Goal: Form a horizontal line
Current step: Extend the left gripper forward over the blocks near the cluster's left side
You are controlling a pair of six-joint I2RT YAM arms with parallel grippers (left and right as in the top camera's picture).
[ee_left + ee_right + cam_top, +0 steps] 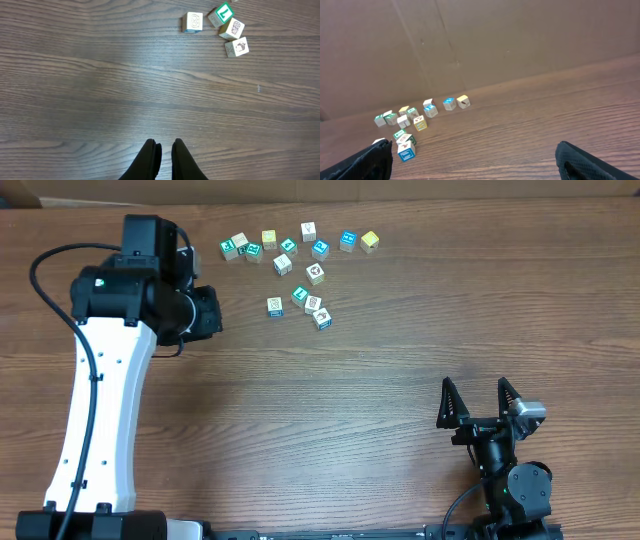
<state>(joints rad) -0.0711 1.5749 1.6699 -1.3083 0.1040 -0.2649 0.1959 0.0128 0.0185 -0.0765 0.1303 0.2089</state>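
Note:
Four tiny cubes lie in a loose cluster, not a straight row. A white-faced cube (275,306) (192,22) sits alone on the left. To its right, the teal-green cube with a white L (299,295) (221,14) and two white picture cubes (232,28) (237,47) run down in a slant, close together. My left gripper (215,312) (165,145) is shut and empty, over bare wood left of the cluster. My right gripper (480,395) (475,155) stands open near the table's front right, far from the cubes, with nothing in it.
Several loose cubes (289,246) are scattered along the back of the table, among them a yellow one (370,241) at the right end and a blue-faced one (347,241). A brown cardboard wall (470,40) rises behind the table.

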